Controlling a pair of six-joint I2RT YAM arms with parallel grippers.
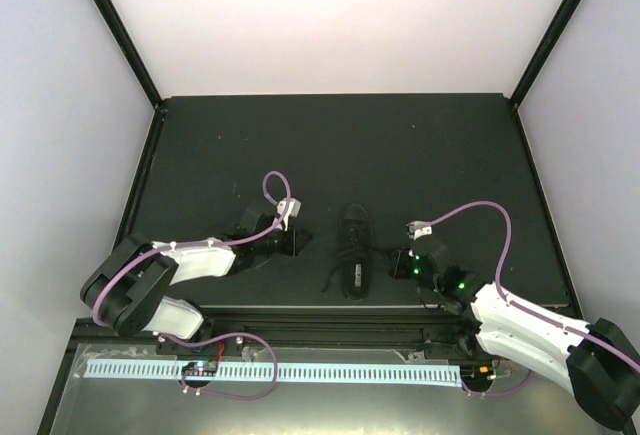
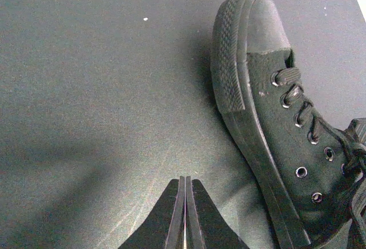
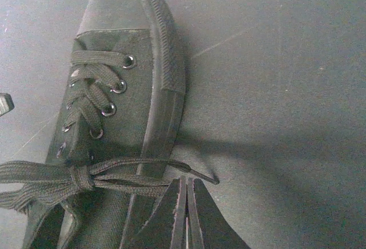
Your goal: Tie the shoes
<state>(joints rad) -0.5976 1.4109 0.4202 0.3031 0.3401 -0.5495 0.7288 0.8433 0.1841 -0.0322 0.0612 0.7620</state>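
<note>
I see open desk (image 1: 340,145) beyond the shoe (image 1: 353,250). The shoe blocks the way between my left pincer (image 1: 292,243) and right pincer (image 1: 398,261), and its laces (image 3: 40,177) spill just ahead of the right one.

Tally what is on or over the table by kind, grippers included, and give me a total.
Shoe: 1, all black, with black laces
Grippers: 2, the left gripper and the right gripper, both shut, the left holding nothing and the right holding a loop of the lace
Total: 3
</note>
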